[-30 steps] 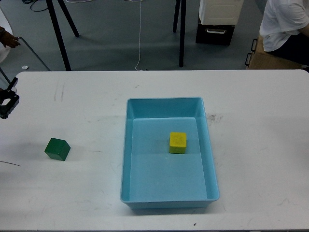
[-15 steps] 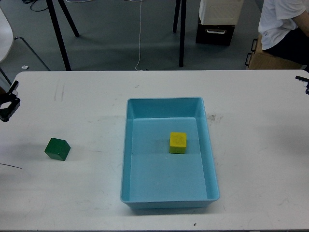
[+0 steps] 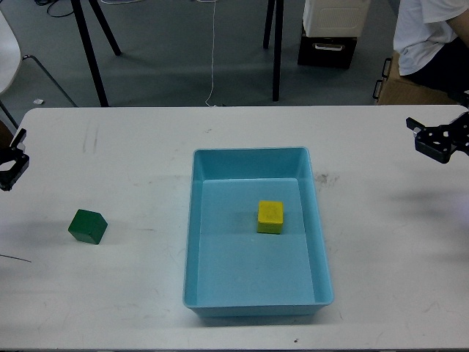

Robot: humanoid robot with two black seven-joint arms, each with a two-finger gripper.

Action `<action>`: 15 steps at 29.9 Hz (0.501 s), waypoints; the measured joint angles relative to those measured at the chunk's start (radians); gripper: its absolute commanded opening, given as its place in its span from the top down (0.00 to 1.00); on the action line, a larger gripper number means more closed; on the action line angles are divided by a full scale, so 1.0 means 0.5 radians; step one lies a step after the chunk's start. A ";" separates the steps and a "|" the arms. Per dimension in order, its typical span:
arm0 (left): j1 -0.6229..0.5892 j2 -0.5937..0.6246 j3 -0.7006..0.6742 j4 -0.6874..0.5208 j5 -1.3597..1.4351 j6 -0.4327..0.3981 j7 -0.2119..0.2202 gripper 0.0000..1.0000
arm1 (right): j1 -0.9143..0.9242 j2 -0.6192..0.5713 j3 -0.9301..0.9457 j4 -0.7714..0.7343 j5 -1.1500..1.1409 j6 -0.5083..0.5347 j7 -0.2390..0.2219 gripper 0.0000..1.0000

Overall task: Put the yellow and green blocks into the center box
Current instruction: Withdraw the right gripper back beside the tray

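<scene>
Yellow block (image 3: 270, 216) lying inside blue box (image 3: 256, 302); green block (image 3: 87, 226) sitting outside on table (image 3: 146, 308), left. Left gripper (image 3: 10, 163) hovering nearby, finger state indeterminable; right gripper (image 3: 438, 141) likewise. Next: descending on green block.

Single head cam, high, fwd-down over table (image 3: 132, 293), mid-range.

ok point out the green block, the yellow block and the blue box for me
green block (image 3: 88, 226), head view, on its front face
yellow block (image 3: 270, 217), head view, on its top face
blue box (image 3: 249, 153), head view, on its far rim
</scene>
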 measured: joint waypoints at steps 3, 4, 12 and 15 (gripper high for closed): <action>0.006 0.002 -0.005 0.000 0.000 -0.003 0.000 0.00 | -0.045 0.092 0.021 -0.097 -0.178 0.009 0.020 0.01; 0.006 0.002 -0.006 0.000 0.000 -0.003 0.000 0.00 | -0.058 0.113 0.027 -0.118 -0.235 0.009 0.037 0.01; 0.007 0.001 -0.008 0.002 0.000 -0.004 0.000 0.00 | -0.167 0.140 0.265 -0.076 -0.297 0.010 0.155 0.01; 0.009 0.001 -0.017 0.003 0.000 -0.004 0.000 0.00 | -0.253 0.143 0.518 -0.025 -0.272 0.010 0.268 0.01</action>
